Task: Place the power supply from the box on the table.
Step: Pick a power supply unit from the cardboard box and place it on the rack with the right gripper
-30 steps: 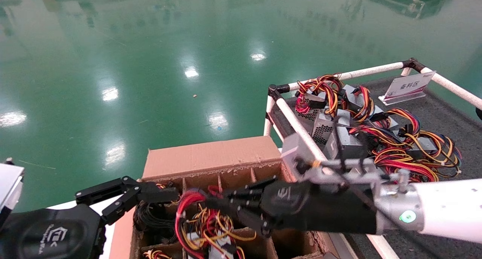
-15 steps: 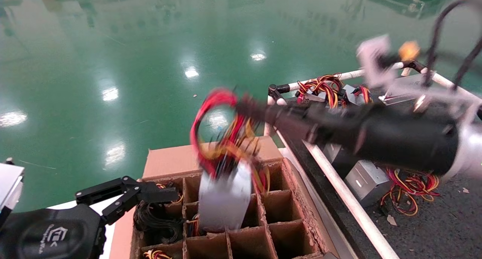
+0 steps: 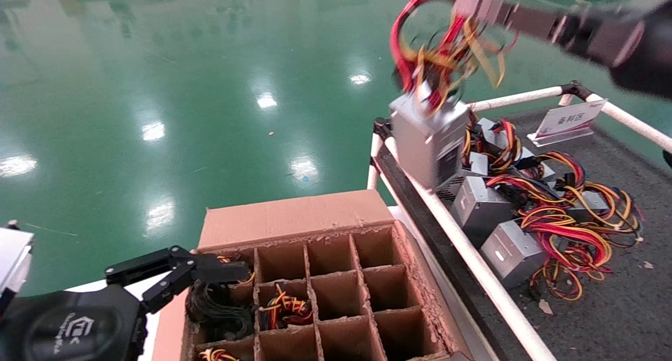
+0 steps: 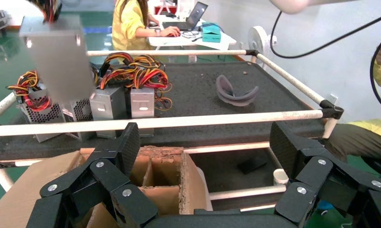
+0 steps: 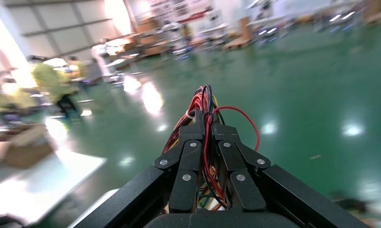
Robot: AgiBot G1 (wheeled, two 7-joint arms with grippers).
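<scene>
Power supply (image 3: 428, 135) is now lifted clear of the box (image 3: 294, 230), hung at one o'clock above the bench (image 3: 604, 308) rail, wires clenched by the right tool (image 5: 206, 130); left tool (image 4: 202, 156) is parked, spread, at seven o'clock.

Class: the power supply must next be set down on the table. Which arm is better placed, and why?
Right. The right gripper is shut on the power supply wires, above the table rail. The left gripper hangs open by the box.

Glossy green floor (image 3: 157, 88) — ceiling lights mirrored in bright patches.
</scene>
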